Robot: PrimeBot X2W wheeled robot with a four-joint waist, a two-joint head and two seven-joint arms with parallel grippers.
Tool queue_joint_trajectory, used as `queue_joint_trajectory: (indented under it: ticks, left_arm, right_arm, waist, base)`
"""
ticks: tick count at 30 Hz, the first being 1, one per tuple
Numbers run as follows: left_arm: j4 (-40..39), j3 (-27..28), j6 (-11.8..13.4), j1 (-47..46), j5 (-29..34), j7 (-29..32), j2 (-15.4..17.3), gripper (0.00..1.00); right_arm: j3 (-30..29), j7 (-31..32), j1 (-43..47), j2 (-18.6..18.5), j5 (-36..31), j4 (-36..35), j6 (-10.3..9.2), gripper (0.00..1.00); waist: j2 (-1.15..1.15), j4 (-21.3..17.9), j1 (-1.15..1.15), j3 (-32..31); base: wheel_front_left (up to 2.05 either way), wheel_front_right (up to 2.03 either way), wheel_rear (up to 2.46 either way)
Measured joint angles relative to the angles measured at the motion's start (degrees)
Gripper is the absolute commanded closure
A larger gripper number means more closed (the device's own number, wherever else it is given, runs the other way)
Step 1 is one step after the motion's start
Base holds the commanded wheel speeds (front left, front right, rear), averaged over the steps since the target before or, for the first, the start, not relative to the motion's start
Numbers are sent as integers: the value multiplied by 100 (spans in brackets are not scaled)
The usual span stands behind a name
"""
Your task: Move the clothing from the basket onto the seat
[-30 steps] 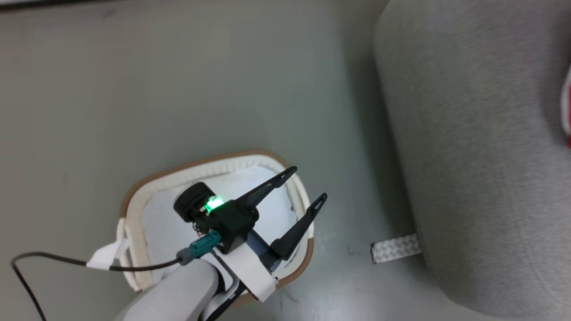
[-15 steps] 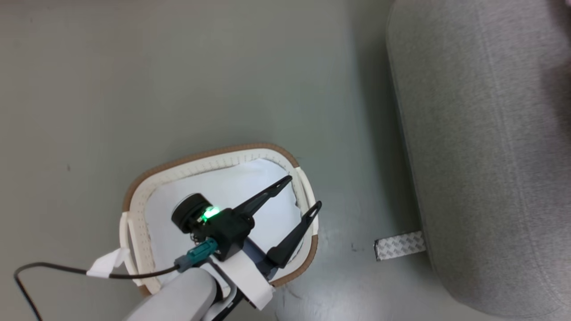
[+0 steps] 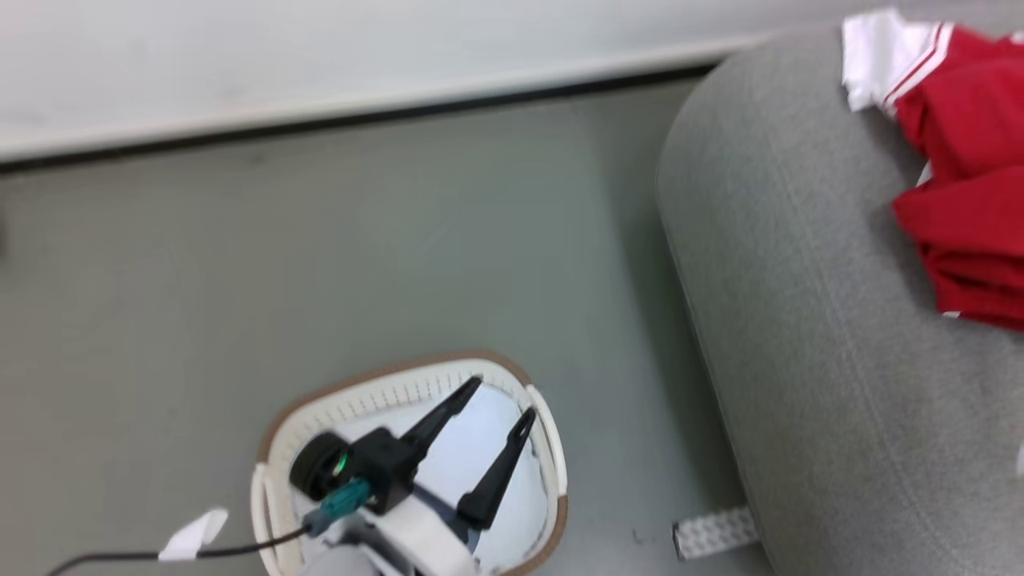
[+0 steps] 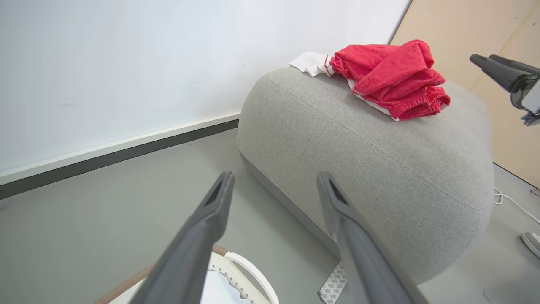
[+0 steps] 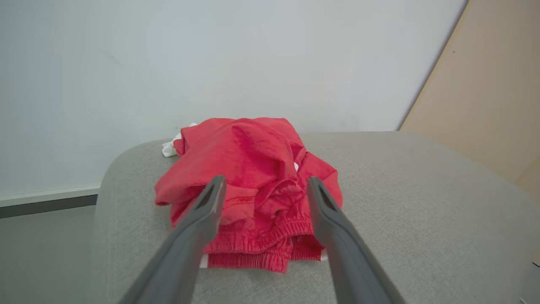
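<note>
- Red clothing (image 5: 253, 169) lies in a bunched heap on the seat (image 5: 422, 202), near its rounded end towards the wall (image 5: 168, 63). It is out of the basket (image 3: 376, 398).
- Risk of a slide: the heap rests on a curved top, not a flat cushion, and a white collar piece reaches towards the edge. A nudge, or the fabric's own weight, could tip it onto the floor (image 3: 360, 224).
- Risk of a snag: the right gripper (image 5: 265, 181) is released, with its fingers spread wide and nothing between them. It points at the heap, and the left wrist view shows it apart from the fabric. If it moves low across the pile, a fingertip could catch the gathered hem and drag the pile along.
- Risk of a wrong pick: the left gripper (image 3: 502, 398) is likewise spread and empty, and hangs over the basket, where a pale pad (image 3: 478, 448) shows. The arm hides part of the inside, so it cannot be told whether any garment is in there. A grab there might lift the pad instead.
- Look: the fabric is thin, soft and crumpled, folded over itself. An elastic hem faces the right gripper, and a white edge peeps out beneath it. White trim with thin red stripes lies on the wall side.
- Handling: it would likely hang limp and shift under any touch.
</note>
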Motion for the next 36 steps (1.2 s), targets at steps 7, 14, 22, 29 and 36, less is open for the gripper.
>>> queue_joint_trajectory:
  ticks: [7,14,22,29,36]
  left_arm:
    - [78,817,288,951,-30,-5,-186,0]
    - [123,1560,409,1840,41,-7,-406,0]
    - [183,2524,426,2460,240,-7,-648,0]
    - [256,3266,281,2767,526,-7,-877,0]
    - [243,3764,-13,2942,906,-7,-1112,0]
  right_arm:
    - [537,-10,1244,292,23,-1150,0,0]
    - [1379,-11,2214,374,179,-1489,0,0]
    - [2124,-11,2726,412,655,-1572,0,0]
    - [2550,-11,2885,409,783,-1213,0,0]
    - [2695,-11,2872,411,839,-902,0,0]
  waist:
    - [0,134,-1,-897]
    - [0,393,-2,-1708]
    - [0,859,-2,-2160]
    - [0,1071,-1,-2327]
    - [0,1201,-1,-2324]
  base:
    - [0,0,0]
    - [0,0,0]
    - [0,0,0]
    - [0,0,0]
    - [0,0,0]
